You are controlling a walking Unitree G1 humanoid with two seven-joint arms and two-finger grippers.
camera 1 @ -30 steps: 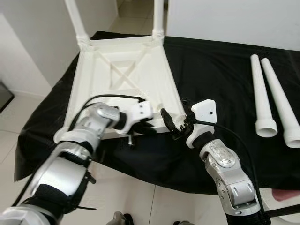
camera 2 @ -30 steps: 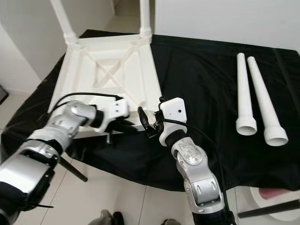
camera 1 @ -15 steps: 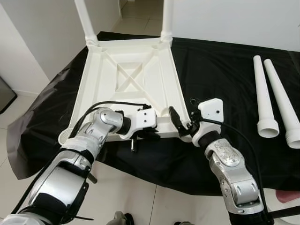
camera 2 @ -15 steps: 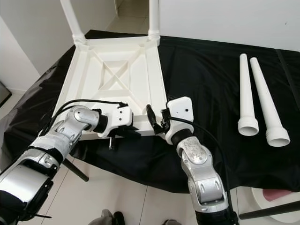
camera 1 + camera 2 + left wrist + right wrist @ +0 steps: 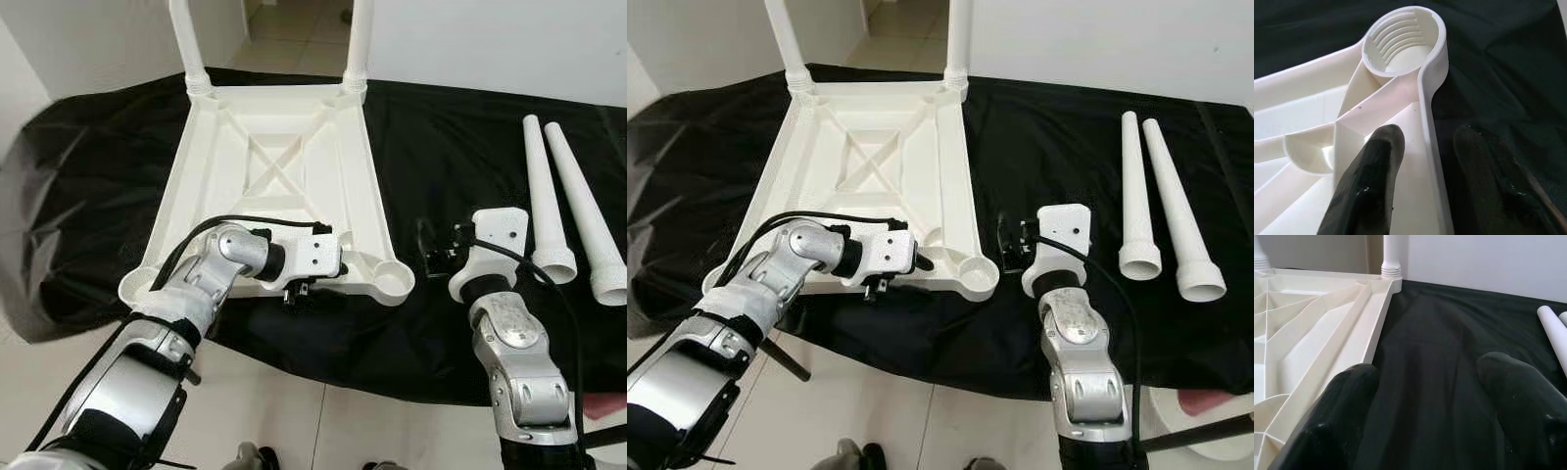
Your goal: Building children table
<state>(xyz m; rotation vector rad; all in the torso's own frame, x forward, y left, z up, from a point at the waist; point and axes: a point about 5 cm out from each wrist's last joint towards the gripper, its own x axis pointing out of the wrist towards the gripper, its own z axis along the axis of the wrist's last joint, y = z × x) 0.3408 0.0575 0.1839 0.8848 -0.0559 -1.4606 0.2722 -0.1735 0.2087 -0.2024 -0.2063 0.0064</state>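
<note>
The white tabletop lies upside down on the black cloth. Two white legs stand in its far corners. Its near right socket is empty. My left gripper is open around the tabletop's near rim, one finger inside the wall and one outside. My right gripper is open over the bare cloth, just right of that corner, holding nothing. Two loose legs lie side by side at the right.
The cloth-covered surface ends just in front of the tabletop, with tiled floor below. A white wall stands behind. A doorway opens at the far middle. Bare cloth lies between the tabletop and the loose legs.
My right gripper has let go of the tabletop's near right corner and drawn off to the right. The left gripper is open around the near rim. The tabletop has shifted.
</note>
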